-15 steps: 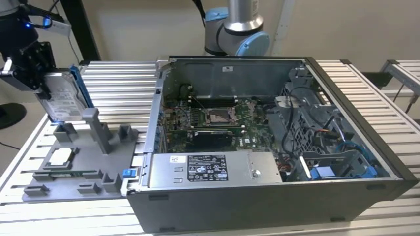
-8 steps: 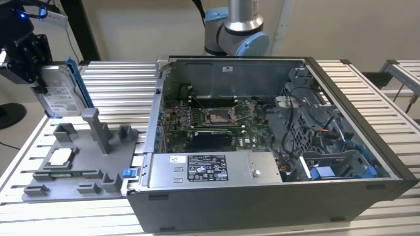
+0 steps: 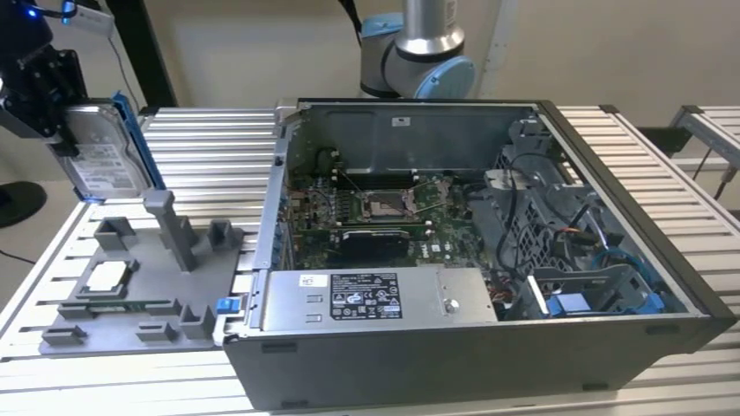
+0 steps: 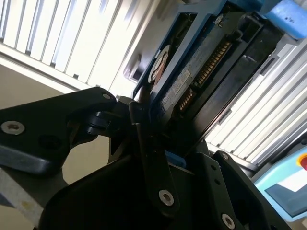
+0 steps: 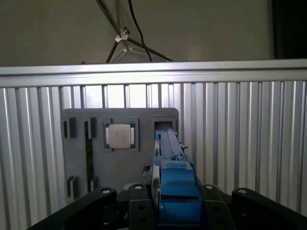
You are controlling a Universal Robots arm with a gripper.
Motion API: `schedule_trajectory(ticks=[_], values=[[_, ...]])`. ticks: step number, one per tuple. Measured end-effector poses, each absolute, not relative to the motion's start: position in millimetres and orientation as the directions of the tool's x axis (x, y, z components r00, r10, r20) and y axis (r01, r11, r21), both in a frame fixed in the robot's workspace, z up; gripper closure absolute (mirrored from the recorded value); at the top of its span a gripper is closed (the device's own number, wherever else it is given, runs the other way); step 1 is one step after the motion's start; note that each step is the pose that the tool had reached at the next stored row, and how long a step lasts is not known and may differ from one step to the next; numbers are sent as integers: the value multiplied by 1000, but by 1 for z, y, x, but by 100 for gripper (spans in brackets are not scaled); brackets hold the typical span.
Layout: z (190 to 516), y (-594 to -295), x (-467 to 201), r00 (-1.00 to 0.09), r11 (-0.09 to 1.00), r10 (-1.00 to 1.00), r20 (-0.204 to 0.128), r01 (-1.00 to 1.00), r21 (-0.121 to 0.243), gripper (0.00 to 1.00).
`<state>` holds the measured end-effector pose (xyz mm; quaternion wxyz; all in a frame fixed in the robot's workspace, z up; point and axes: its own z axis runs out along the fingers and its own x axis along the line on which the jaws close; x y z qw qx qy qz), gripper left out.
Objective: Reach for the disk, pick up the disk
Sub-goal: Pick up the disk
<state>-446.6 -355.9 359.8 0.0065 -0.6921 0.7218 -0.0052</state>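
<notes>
The disk (image 3: 104, 156) is a silver-grey drive with a white label and a blue bracket along its edge. It hangs upright in the air at the exterior view's far left, above the grey fixture (image 3: 139, 286). My gripper (image 3: 61, 121) is shut on the disk's upper part. In the second wrist view the disk's (image 4: 201, 72) circuit-board side runs away from the black fingers (image 4: 148, 158) that clamp it. The first wrist view has the disk (image 5: 175, 191) edge-on, its blue bracket between the black finger mounts.
The fixture has grey upright posts (image 3: 173, 230) just under the disk and a small square chip (image 3: 107, 276) in a pocket. An open computer case (image 3: 463, 251) stands at the exterior view's right of it on the slatted metal table (image 3: 208, 139). The arm's base (image 3: 417, 52) rises behind the case.
</notes>
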Motion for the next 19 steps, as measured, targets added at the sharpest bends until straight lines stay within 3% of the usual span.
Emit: schedule_trajectory(ticks=[19], values=[[393,-356,-447,-42,42,-999,-2,-999,-16,100]])
